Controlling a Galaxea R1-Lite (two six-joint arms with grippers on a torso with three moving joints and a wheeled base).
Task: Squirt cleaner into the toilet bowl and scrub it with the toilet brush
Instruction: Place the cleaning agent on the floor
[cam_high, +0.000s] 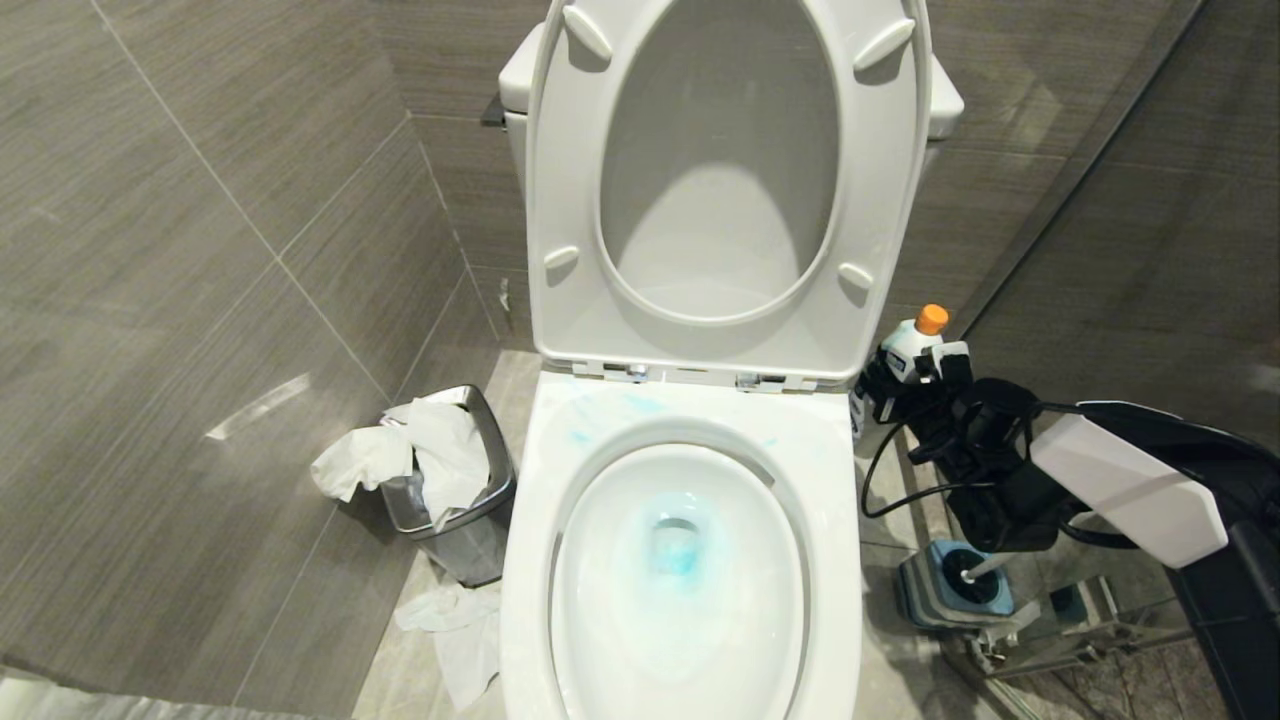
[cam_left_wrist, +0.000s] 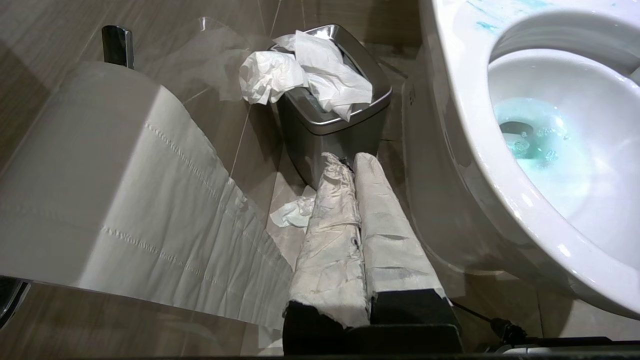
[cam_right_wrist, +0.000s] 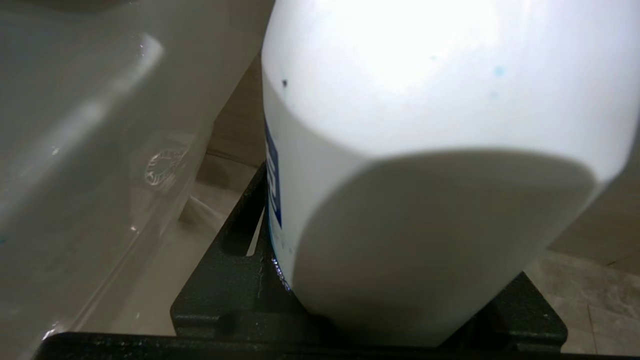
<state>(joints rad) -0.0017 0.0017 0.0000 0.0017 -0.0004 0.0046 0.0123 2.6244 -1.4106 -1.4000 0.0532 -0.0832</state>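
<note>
Bin left of the toilet bowl; brush holder right.

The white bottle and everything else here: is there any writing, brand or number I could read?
None can be read.
White bottle with orange cap, held by the right gripper: a dark blue label strip shows edge-on, its print unreadable.
Toilet bowl, steel bin, brush holder: no text visible.
</note>
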